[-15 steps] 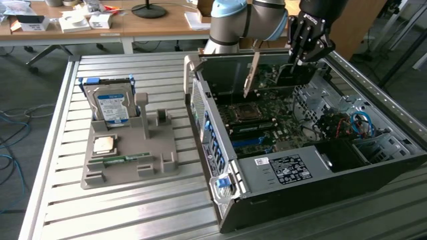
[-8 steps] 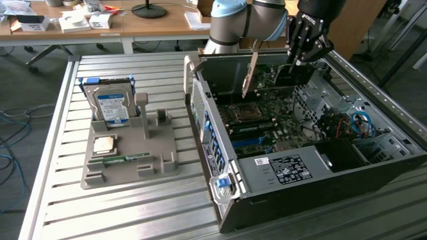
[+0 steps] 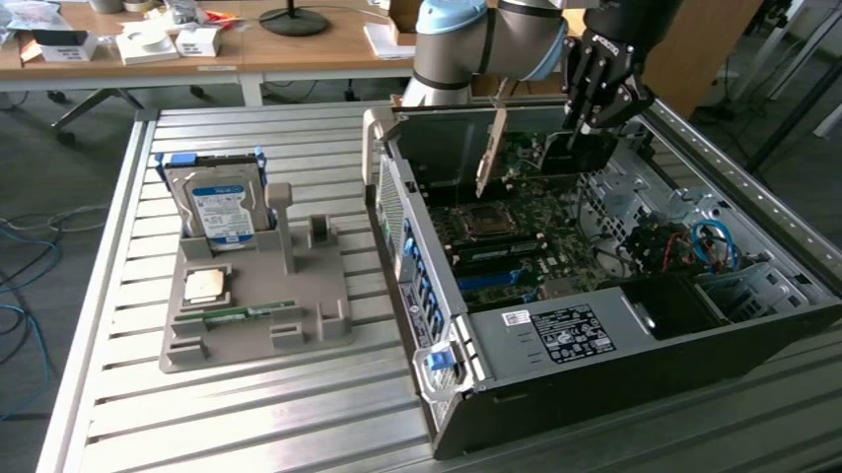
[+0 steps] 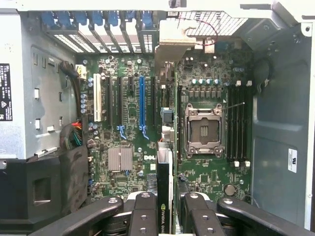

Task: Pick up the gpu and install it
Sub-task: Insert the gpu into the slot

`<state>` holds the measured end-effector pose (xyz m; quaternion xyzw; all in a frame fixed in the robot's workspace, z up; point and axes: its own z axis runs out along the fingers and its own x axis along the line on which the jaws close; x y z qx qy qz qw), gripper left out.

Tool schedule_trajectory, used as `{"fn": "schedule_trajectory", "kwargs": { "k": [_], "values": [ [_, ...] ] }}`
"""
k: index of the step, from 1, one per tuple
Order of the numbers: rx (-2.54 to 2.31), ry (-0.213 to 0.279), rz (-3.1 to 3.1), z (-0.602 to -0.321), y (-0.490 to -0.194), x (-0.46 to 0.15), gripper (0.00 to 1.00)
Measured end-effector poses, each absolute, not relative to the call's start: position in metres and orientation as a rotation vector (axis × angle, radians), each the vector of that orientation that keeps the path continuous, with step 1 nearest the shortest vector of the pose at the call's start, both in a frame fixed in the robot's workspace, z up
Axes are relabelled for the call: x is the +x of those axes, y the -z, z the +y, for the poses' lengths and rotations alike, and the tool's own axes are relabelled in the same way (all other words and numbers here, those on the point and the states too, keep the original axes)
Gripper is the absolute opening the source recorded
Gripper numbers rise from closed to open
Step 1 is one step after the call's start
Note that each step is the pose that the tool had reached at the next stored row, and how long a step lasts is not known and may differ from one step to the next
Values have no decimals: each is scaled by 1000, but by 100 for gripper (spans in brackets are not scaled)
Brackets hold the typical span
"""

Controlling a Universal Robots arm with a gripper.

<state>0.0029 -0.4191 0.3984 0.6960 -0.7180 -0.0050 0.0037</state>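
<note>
Dark gpu (image 4: 165, 177) gripped edge-on by claw (image 4: 170, 204) over motherboard (image 4: 130, 113); exterior view adds hard drive (image 3: 217, 209).

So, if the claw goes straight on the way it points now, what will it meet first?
The claw, shut on the gpu, points into the open case. The card's edge would probably reach the motherboard first, between the blue slot and the processor socket; how far off is unclear.

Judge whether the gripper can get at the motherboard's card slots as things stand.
Probably yes: the case is open on its side, the gripper hangs over the motherboard and nothing covers its slots, though its fingers are shut on the gpu.
</note>
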Motion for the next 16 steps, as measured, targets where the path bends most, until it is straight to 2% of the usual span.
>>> {"fn": "schedule_trajectory", "kwargs": {
  "k": [16],
  "values": [
    [2181, 16, -2251, -419, -391, 3, 26]
  ]
}}
